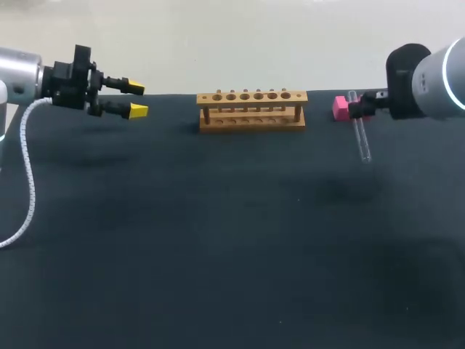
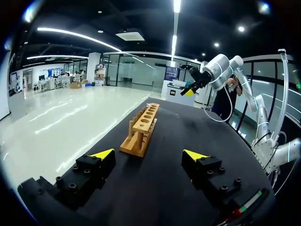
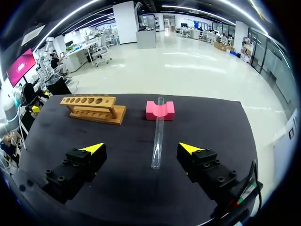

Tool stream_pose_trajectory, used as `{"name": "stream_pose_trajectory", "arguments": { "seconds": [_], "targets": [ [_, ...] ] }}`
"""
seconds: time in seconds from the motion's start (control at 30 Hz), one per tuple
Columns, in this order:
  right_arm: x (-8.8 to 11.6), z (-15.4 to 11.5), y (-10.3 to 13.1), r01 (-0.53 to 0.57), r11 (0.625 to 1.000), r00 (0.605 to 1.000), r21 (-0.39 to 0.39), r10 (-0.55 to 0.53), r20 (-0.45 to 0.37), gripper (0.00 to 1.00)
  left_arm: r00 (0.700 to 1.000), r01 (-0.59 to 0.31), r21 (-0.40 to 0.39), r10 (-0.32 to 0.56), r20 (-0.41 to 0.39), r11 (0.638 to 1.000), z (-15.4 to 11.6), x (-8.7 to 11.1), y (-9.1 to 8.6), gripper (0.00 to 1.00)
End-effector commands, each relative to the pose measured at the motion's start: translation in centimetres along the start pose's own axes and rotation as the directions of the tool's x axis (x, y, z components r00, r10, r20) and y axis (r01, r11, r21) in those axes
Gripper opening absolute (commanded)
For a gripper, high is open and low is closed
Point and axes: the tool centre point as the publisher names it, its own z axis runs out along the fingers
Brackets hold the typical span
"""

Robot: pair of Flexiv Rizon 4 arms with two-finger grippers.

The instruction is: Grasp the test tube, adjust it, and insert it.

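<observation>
A clear test tube lies on the black table at the right, its far end propped on a pink block. In the right wrist view the test tube runs lengthwise ahead of my right gripper, in line with the gap between its fingers, which are open and do not touch it. The wooden rack with a row of holes stands at the back middle. My left gripper hovers open at the far left, pointing toward the rack. Nothing is between its fingers.
My right arm comes in at the right edge, short of the pink block. The rack stands to the left of that block, apart from it. A white cable hangs from my left arm.
</observation>
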Motion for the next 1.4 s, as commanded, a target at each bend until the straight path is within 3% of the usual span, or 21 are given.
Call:
{"name": "stream_pose_trajectory", "arguments": {
  "seconds": [0.03, 0.4, 0.73, 1.4],
  "targets": [
    [0.5, 1.1, -0.5, 0.000, 1.000, 0.970, -0.013, 0.003, 0.242, 1.00, 1.000, -0.003, 0.003, 0.003, 0.003, 1.000, 0.0, 0.1, 0.1, 1.00],
    [0.9, 2.6, -1.8, -0.017, 1.000, 0.933, 0.018, 0.010, 0.360, 1.00, 1.000, -0.003, 0.003, 0.003, 0.003, 1.000, 0.0, 0.1, 0.1, 1.00],
    [0.4, 3.9, -2.2, 0.005, 0.999, 0.907, -0.031, 0.009, 0.420, 1.00, 1.000, -0.003, 0.003, 0.003, 0.003, 1.000, 0.0, 0.1, 0.1, 1.00],
    [-0.1, 9.6, -2.0, 0.032, 0.998, 0.923, -0.049, -0.011, 0.385, 1.00, 1.000, -0.003, 0.003, 0.003, 0.003, 1.000, 0.0, 0.1, 0.1, 1.00]
  ]
}}
